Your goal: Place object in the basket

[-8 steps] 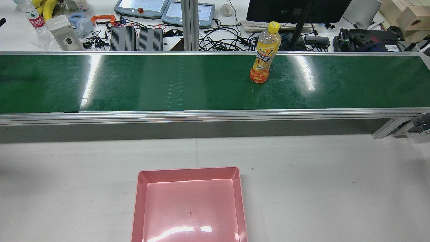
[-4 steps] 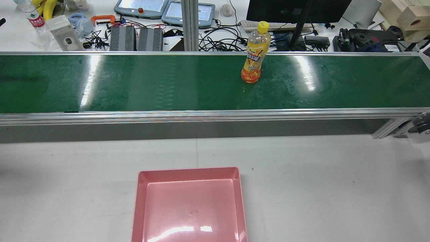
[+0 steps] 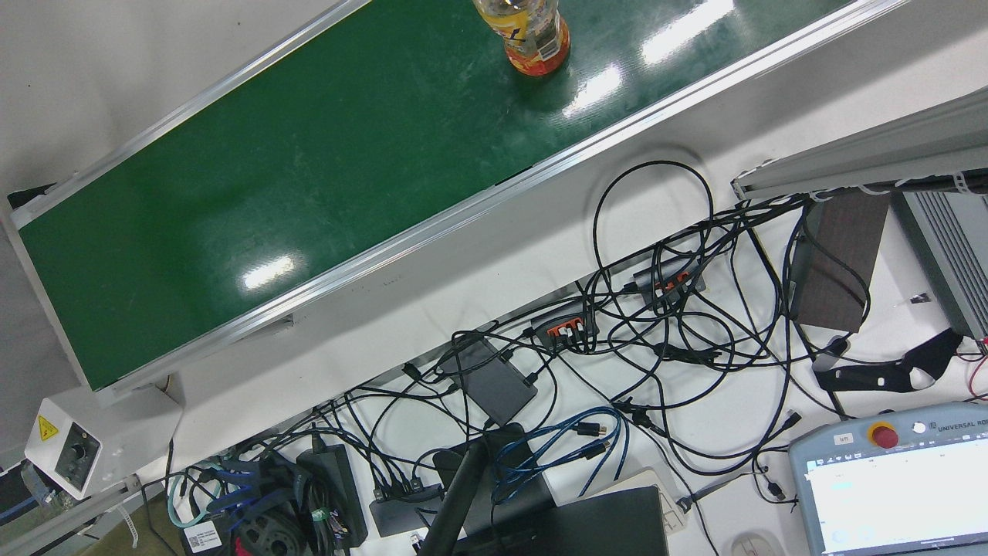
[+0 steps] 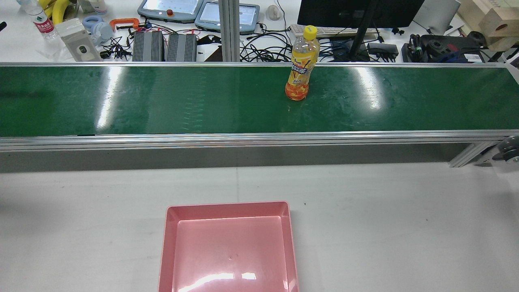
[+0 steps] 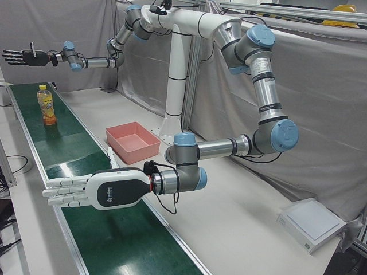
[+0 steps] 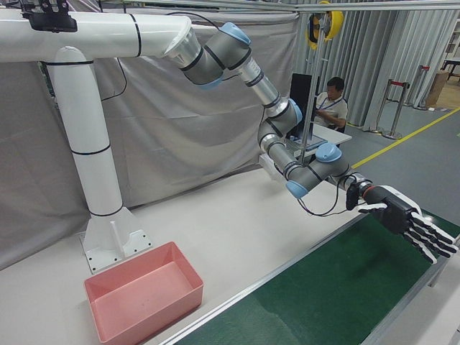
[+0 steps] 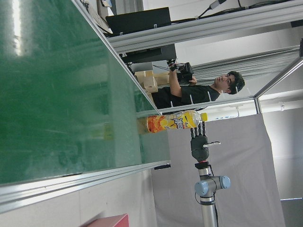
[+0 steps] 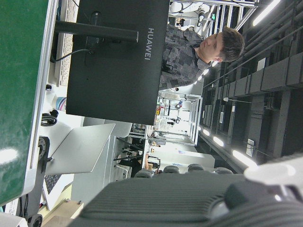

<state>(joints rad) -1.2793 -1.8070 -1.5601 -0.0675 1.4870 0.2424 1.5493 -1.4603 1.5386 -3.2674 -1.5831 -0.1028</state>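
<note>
Left robot hand is stretched out flat, fingers straight and a little apart, holding nothing. It hovers palm-sideways over the near end of the long green conveyor belt in the left-front view. Right robot hand is the same story: fingers spread, empty, hanging over the other end of the belt.

The clear plastic bottle of orange drink with the yellow cap stands upright on the belt, between the two hands and touching neither. It's well apart from the left one and much nearer the right one, which sits higher than the cap in the left-front view. From the left hand's camera the bottle lines up right in front of the right hand further back. In the rear view it's a bit right of the belt's middle, closer to the far rail.

The shallow square pink plastic basket sits on the white table on the robot's side of the belt, with nothing in it and well apart from the bottle.

Past the belt, the operators' side is a mess of black cables, plus a teach pendant with a red stop button and a black monitor. A person sits at a desk back there. Grey curtains hang behind the arms.
</note>
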